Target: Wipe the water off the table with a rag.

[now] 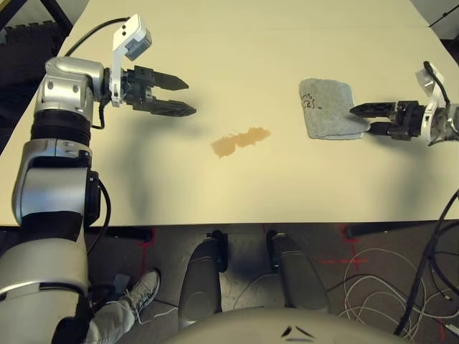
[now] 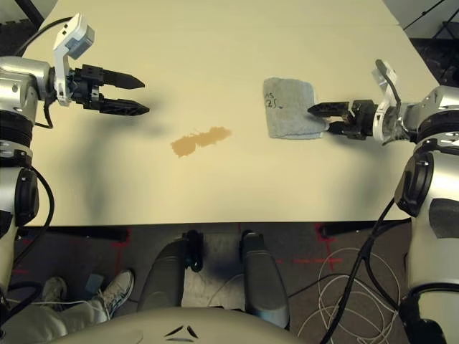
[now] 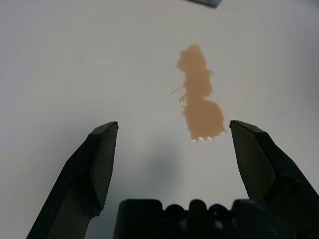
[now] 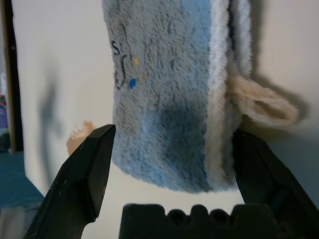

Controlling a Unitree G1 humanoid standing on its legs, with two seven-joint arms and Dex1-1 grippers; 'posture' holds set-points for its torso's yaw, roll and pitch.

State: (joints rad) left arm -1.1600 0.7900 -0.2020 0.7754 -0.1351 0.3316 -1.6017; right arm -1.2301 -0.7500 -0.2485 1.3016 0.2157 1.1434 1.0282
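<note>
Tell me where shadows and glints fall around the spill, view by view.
Left eye view: soft shadow under the left end effector, left of the spill; left wrist view: small bright glints along the spill's edge, blurry shadow beside it; right wrist view: shadow beside the rag's loop.

The rag bears the only writing that can be made out, a small dark marking on its upper face, close to the rag's far left corner, along the edge that faces the puddle. It runs in two short lines, one above the other. The upper line seems to end in an "S"; its first character is unclear. The lower line looks like "25" or "2S", which of the two cannot be told, with a short low stroke after it. A yellow spot and a blue spot sit beside the characters on the rag.
</note>
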